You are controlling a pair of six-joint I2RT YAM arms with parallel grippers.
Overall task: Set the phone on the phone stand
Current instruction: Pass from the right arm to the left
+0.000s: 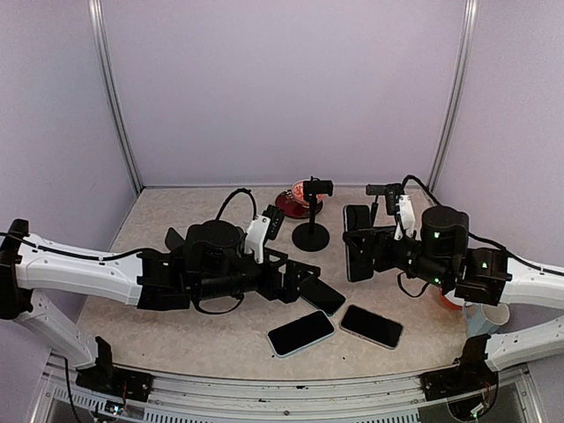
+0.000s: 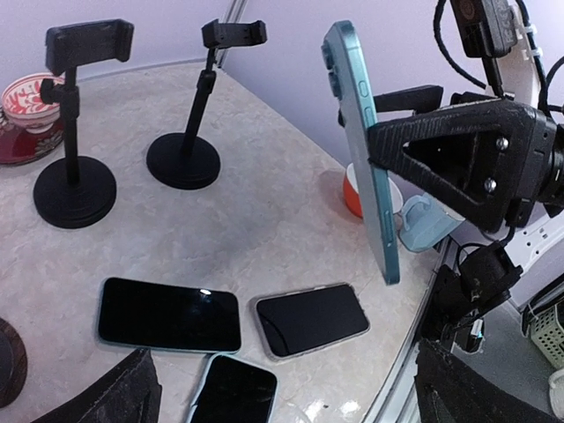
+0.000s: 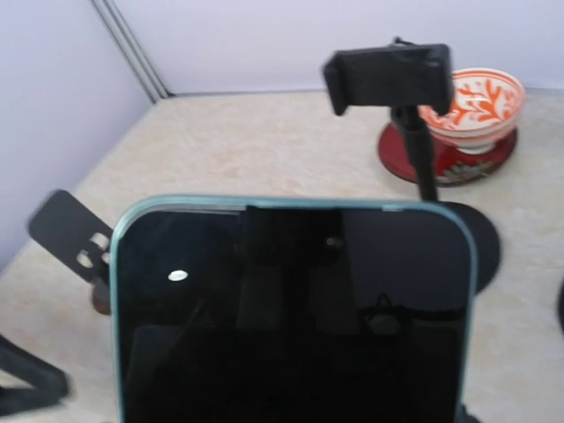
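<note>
My right gripper [image 1: 359,243] is shut on a teal-cased phone [image 1: 356,238] and holds it upright on its edge above the table. In the left wrist view that phone [image 2: 361,150] is seen edge-on. In the right wrist view its dark screen [image 3: 291,308] fills the lower half and hides the fingers. Two black phone stands rise behind it, one [image 1: 311,216] to its left and one [image 1: 385,197] at its back right; the right wrist sees a clamp [image 3: 388,77] just beyond the phone's top edge. My left gripper [image 1: 304,284] hangs open, high over the table with nothing in it.
Three other phones lie flat: a dark one [image 2: 167,315], a grey-cased one [image 2: 311,319] and one [image 2: 231,392] nearest the left fingers. A patterned bowl [image 3: 476,101] sits on a red plate [image 1: 291,204] at the back. An orange cup [image 2: 352,196] and a pale blue cup [image 1: 483,317] stand right.
</note>
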